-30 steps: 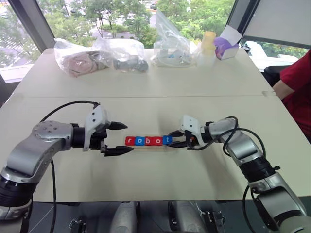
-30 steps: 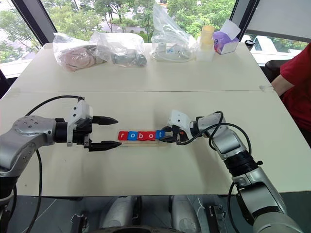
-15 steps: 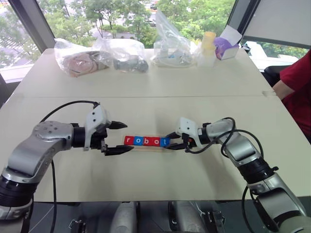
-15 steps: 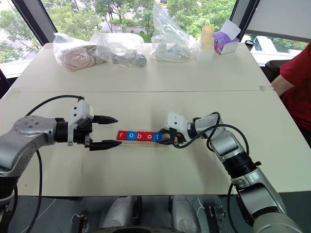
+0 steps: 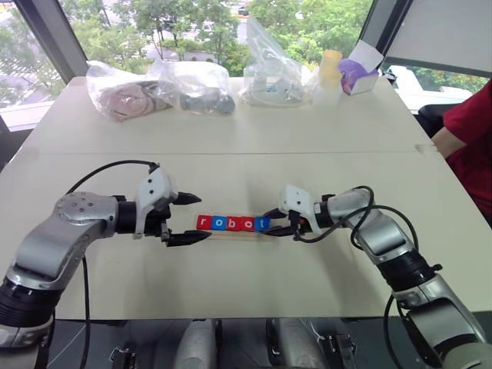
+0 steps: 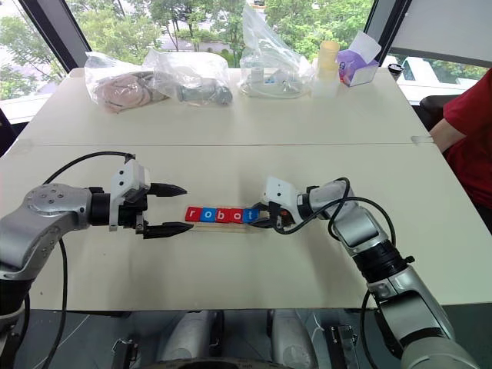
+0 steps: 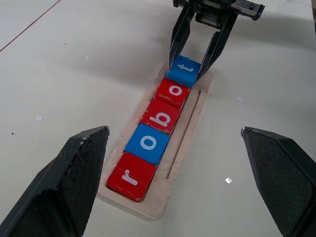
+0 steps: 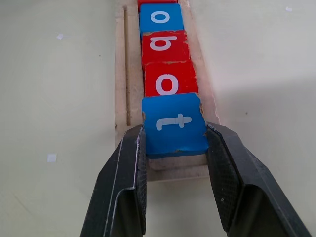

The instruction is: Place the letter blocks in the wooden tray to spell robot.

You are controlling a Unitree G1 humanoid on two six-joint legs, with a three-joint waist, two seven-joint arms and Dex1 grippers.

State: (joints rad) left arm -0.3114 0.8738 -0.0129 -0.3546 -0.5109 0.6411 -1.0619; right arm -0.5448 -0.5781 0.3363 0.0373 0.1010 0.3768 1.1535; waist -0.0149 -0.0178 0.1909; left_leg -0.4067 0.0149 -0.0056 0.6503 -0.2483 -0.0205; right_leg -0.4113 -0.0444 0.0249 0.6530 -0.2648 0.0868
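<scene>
Seating the last letter, the right gripper (image 8: 174,163) has its jaws closed on the blue t block (image 8: 175,124), at the right end of the wooden tray (image 7: 185,127) mid-worktop. Red r (image 7: 131,176), blue o (image 7: 148,143), red b (image 7: 162,116) and red o (image 7: 173,92) complete "robot". Next, release and withdraw. The left gripper (image 5: 187,219) waits, jaws wide, empty. Since a second ago, the right gripper has nudged the row leftward.

My right gripper (image 6: 262,216) is clamped on the blue end block (image 6: 250,214) of the row of blocks (image 6: 219,214) lying in the tray (image 6: 223,225), mid-table (image 6: 231,131) toward the near edge. My left gripper (image 6: 175,209) gapes wide just beside the row's other end. Bags (image 6: 157,80) line the far edge.
</scene>
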